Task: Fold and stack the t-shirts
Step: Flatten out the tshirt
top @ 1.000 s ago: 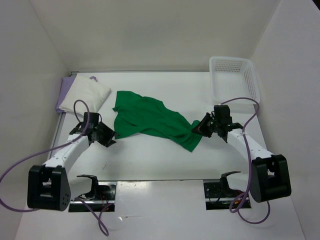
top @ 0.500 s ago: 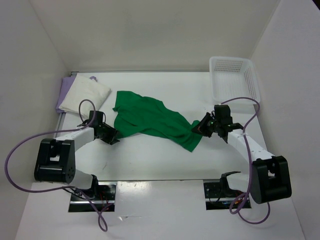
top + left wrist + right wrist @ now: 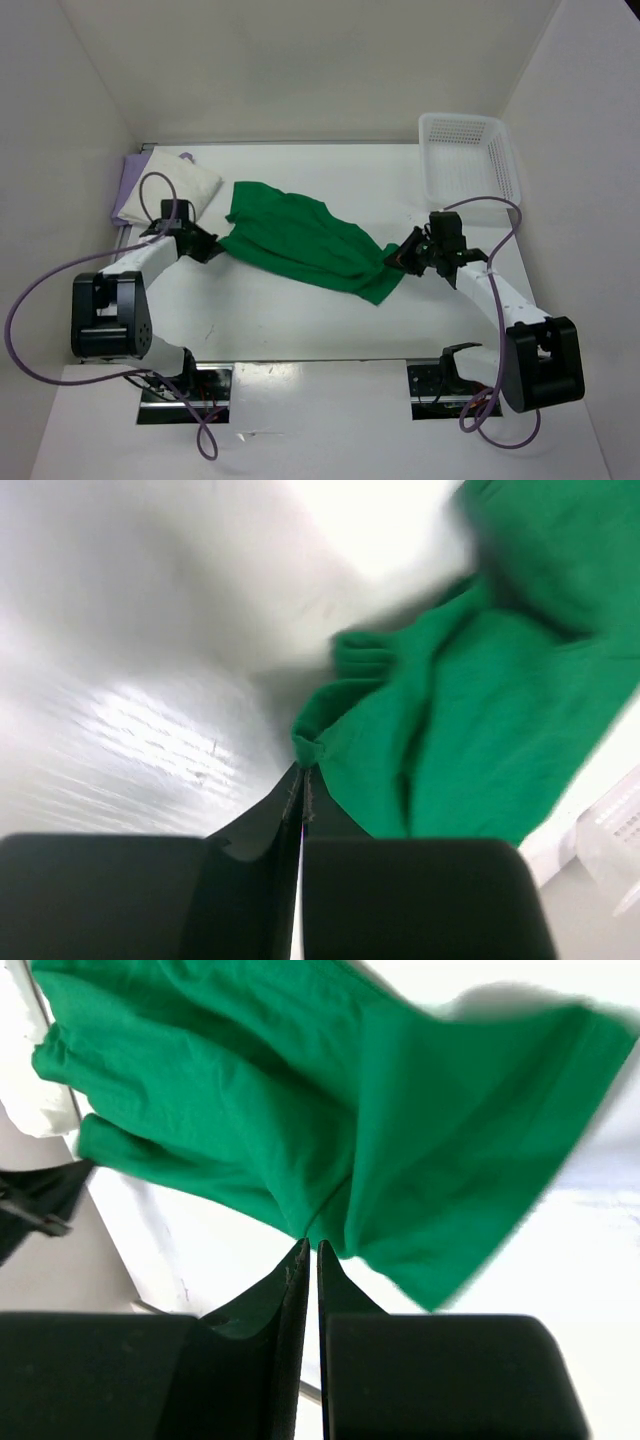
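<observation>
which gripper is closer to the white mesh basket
Right. The right gripper holds the green shirt in front of the basket; the left gripper is far across, at the shirt's other end.

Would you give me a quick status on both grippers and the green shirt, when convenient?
Left gripper shut on bright green cloth t-shirt, left edge. Right gripper shut on its right edge. Shirt stretched between them, unfolded. Nothing in the way.

No legible text or labels anywhere
</observation>
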Action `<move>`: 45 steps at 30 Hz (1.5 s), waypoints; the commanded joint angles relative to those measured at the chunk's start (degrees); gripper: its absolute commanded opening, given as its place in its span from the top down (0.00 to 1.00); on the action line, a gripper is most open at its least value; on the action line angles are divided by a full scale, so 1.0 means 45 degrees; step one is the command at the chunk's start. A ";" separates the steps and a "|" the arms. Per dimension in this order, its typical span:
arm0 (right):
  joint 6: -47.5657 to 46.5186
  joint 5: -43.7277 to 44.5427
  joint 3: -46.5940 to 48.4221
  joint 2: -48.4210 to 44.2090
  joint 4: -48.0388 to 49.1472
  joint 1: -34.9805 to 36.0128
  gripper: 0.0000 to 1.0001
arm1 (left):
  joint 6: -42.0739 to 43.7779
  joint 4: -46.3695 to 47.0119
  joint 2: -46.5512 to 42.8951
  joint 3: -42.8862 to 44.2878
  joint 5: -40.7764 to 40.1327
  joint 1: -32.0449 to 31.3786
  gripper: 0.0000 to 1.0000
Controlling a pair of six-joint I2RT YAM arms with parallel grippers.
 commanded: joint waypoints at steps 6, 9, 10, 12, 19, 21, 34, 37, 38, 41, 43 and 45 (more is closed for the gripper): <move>0.0846 0.0730 -0.0926 -0.1356 -0.0661 0.0316 0.89 | 0.3787 -0.1122 -0.1279 0.2083 0.0578 0.3719 1.00; 0.0963 0.1257 -0.0926 -0.1164 -0.0488 0.0316 0.75 | 0.3908 -0.0929 -0.0732 0.2204 0.1378 0.3838 1.00; 0.0965 0.1258 -0.1061 -0.0891 -0.0369 0.0316 0.74 | 0.3908 -0.0811 -0.0731 0.2050 0.1575 0.3838 1.00; 0.0965 0.1395 -0.1238 -0.0539 -0.0018 0.0588 0.69 | 0.3908 -0.0693 -0.0731 0.1776 0.1830 0.3838 1.00; 0.1238 0.1434 -0.1123 0.2058 0.1603 0.3907 0.66 | 0.4318 -0.0400 -0.0731 0.1247 0.2261 0.3547 1.00; 0.1238 0.1569 -0.0945 0.2704 0.1722 0.4183 0.68 | 0.4455 -0.0400 -0.0847 0.1247 0.2145 0.3428 1.00; 0.1122 0.1414 -0.0770 0.4131 0.3051 0.4789 0.68 | 0.4455 -0.0146 -0.1121 0.0974 0.2261 0.2881 1.00; 0.1121 0.1414 -0.0770 0.4326 0.2914 0.4789 0.73 | 0.4455 -0.0146 -0.1121 0.0857 0.2261 0.2881 1.00; 0.1121 0.1414 -0.0770 0.4326 0.2798 0.4789 0.74 | 0.4455 -0.0146 -0.1121 0.0857 0.2261 0.2881 1.00; 0.1238 0.1532 -0.0886 0.3976 0.2680 0.4789 0.85 | 0.4455 -0.0146 -0.1239 0.0857 0.2261 0.2881 1.00; 0.1354 0.1649 -0.0887 0.3701 0.2679 0.4789 0.85 | 0.4455 -0.0146 -0.1239 0.0857 0.2261 0.2881 1.00; 0.1355 0.1649 -0.1004 0.3701 0.2679 0.4789 0.83 | 0.4338 -0.0146 -0.1239 0.0857 0.2261 0.2881 1.00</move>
